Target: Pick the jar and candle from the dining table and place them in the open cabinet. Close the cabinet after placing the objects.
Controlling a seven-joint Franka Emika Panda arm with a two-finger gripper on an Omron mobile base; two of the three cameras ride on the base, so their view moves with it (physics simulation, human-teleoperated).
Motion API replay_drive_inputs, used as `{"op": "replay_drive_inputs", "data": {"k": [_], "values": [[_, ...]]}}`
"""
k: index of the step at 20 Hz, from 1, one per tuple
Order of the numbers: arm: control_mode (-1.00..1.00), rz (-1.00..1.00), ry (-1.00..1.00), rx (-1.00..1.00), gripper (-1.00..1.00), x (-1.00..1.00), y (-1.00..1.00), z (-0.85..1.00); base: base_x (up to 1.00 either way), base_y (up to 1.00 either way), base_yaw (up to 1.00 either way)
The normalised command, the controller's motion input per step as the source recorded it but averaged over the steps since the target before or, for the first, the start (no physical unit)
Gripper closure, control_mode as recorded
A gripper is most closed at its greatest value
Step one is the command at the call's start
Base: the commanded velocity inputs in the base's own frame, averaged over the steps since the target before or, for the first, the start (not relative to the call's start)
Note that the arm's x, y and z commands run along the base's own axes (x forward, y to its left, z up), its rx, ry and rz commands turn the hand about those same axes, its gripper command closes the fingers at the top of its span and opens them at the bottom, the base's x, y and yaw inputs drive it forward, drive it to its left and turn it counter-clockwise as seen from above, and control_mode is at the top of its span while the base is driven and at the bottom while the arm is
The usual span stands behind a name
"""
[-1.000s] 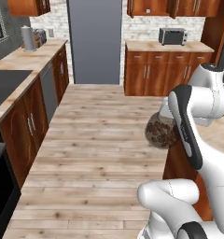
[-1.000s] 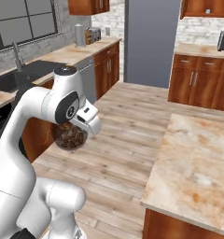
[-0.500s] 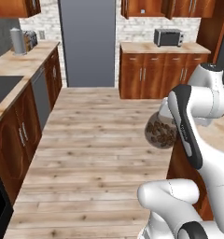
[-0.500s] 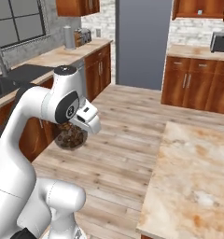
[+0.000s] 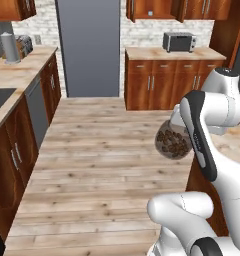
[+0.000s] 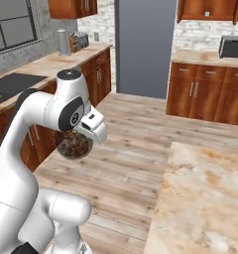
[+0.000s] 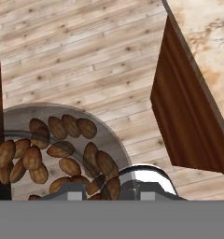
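Note:
The jar (image 5: 172,140), round clear glass full of dark brown lumps, hangs above the wood floor with my gripper (image 6: 83,138) shut on it from above. In the right base view the jar (image 6: 75,146) sits just under the white hand, and in the hand view the jar (image 7: 53,149) bulges at the lower left. The dining table (image 6: 205,198), with its marbled top, lies to my right; its edge and wood side (image 7: 188,107) show in the hand view. A wall cabinet (image 5: 157,9) hangs above the far counter, with a small pale thing inside. The candle is out of view.
A tall grey door (image 5: 87,47) stands at the far wall. A microwave (image 5: 178,42) sits on the counter to its right. A counter (image 5: 17,75) runs along the left, carrying a grey canister (image 5: 9,47). Wood floor (image 5: 102,150) lies between.
The whole picture has shifted: the base has driven on and the far wall, door and microwave look nearer. The jar stays in the shut gripper in the same pose.

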Motion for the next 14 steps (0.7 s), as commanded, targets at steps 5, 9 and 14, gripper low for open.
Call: {"op": "replay_drive_inputs", "data": {"k": [5, 9, 14], "values": [[1.00, 0.00, 0.00, 0.00, 1.00, 0.00, 0.00, 0.00, 0.60, 0.11, -0.03], [1.00, 0.00, 0.00, 0.00, 1.00, 0.00, 0.00, 0.00, 0.57, 0.03, -0.01], [1.00, 0.00, 0.00, 0.00, 1.00, 0.00, 0.00, 0.00, 0.55, 0.00, -0.01]]}}
